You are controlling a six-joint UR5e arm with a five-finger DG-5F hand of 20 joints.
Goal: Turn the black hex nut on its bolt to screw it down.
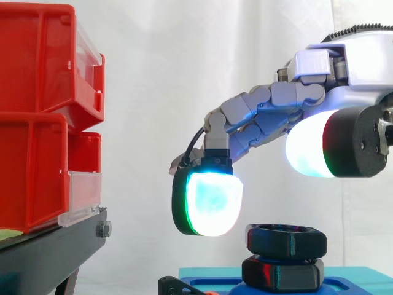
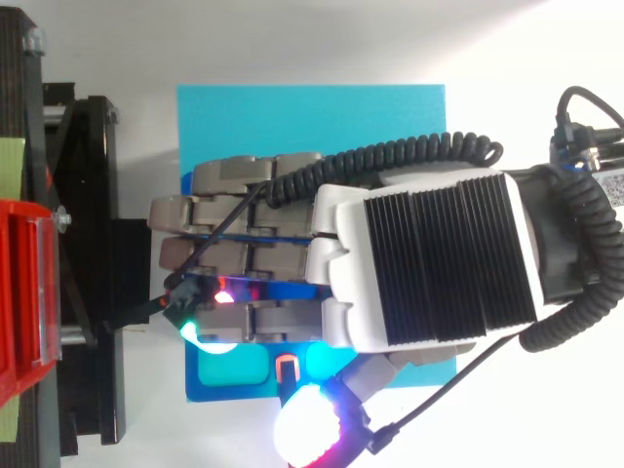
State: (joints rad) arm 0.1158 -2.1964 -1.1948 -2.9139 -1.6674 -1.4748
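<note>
Hovers spread and empty as a hand point(image 1: 270, 114) over the blue block point(image 2: 312, 117), with one glowing fingertip pad point(image 1: 212, 200) hanging lowest, up and to the left of the black hex nut point(image 1: 285, 239) in the side view, and the thumb pad point(image 1: 307, 144) higher on its right, neither touching. Lies flat on a second black hex piece point(image 1: 282, 273), turning axis upright by the look of the stack. Probably calls for a straight drop to bracket the flats, then a twist about the vertical.
</note>
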